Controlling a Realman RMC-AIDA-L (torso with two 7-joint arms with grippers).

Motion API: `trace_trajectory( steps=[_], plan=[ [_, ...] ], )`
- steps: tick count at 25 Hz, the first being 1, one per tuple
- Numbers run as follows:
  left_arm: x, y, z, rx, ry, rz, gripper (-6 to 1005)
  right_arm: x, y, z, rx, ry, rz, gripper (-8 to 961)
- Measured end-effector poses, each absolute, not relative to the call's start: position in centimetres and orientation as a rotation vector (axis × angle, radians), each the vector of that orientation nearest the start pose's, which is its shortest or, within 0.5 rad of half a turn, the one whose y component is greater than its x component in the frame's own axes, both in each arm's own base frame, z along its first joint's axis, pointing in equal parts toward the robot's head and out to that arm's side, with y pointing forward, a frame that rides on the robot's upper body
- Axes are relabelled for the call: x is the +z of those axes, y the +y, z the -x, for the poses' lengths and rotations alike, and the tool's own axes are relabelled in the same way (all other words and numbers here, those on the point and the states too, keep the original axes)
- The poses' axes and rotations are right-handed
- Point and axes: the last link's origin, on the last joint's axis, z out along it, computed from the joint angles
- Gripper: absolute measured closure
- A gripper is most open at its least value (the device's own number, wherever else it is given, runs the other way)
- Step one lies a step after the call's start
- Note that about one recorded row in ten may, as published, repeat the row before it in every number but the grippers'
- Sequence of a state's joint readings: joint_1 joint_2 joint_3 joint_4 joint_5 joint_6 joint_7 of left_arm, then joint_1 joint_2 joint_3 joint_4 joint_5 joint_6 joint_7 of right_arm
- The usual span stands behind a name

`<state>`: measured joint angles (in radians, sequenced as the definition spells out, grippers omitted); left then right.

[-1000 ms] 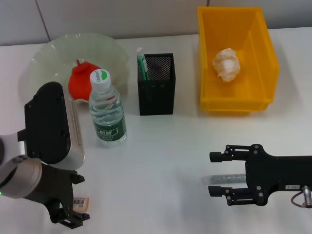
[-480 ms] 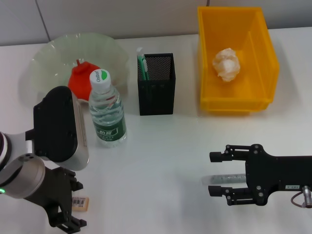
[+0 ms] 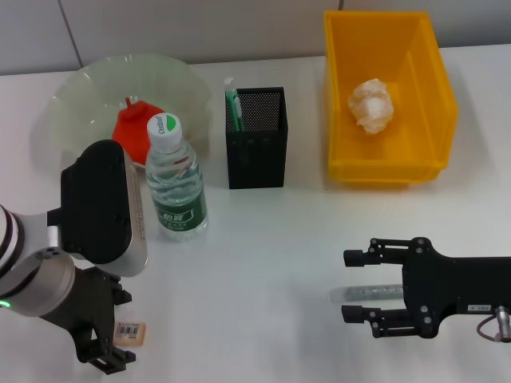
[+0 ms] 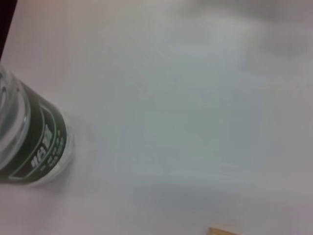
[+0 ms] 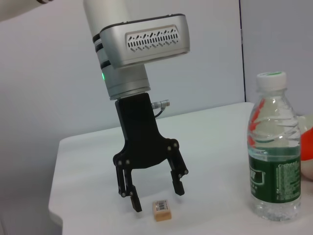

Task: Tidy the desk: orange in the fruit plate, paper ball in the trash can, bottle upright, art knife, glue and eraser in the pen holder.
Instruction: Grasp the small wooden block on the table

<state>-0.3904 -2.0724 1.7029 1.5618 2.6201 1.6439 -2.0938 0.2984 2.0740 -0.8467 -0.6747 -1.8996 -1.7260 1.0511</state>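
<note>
Jaws spread wide, the left gripper (image 3: pixel 108 351) hangs over the near-left table edge in the head view, the small tan rectangular eraser (image 3: pixel 132 331) lying just to its right. The right gripper (image 3: pixel 361 286) idles near-right, fingers apart.

Left wrist view: mostly bare white table, the clear green-labelled bottle (image 4: pixel 30 142) (upright) at the left edge.

Right wrist view: the eraser sits between the left fingertips (image 5: pixel 137 205), seemingly nearer one, long axis at right angles to the line between them.
</note>
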Motion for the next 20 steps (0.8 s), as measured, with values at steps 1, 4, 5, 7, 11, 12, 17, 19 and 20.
trace_trajectory(
  steps=[1,4,5,7,11,12,17,19,20],
  plan=[
    [-2.86,28.31,19.56,0.861,-0.09,2.93,203,-0.86,24.75,-29.57,0.758,0.323,2.838,224],
    [-3.01,28.32,19.52,0.865,-0.072,2.932,203,-0.86,24.67,-29.65,0.757,0.326,2.836,224],
    [-3.02,28.33,19.51,0.865,-0.07,2.933,204,-0.86,24.67,-29.65,0.757,0.326,2.836,224],
    [-3.05,28.33,19.48,0.866,-0.066,2.933,204,-0.85,24.67,-29.65,0.757,0.326,2.836,224],
    [-3.12,28.42,19.23,0.874,-0.048,2.934,239,-0.85,24.66,-29.67,0.757,0.326,2.835,224],
    [-3.12,28.42,19.23,0.874,-0.048,2.934,251,-0.85,24.65,-29.67,0.757,0.326,2.835,224],
    [-3.42,28.35,19.31,0.894,-0.034,2.946,310,-0.84,24.63,-29.71,0.753,0.324,2.837,224],
    [-3.65,28.36,19.47,0.917,-0.026,2.946,334,-0.83,24.64,-29.72,0.752,0.324,2.837,224],
    [-3.66,28.37,19.52,0.922,-0.025,2.944,335,-0.83,24.64,-29.72,0.752,0.324,2.837,224]
  ],
)
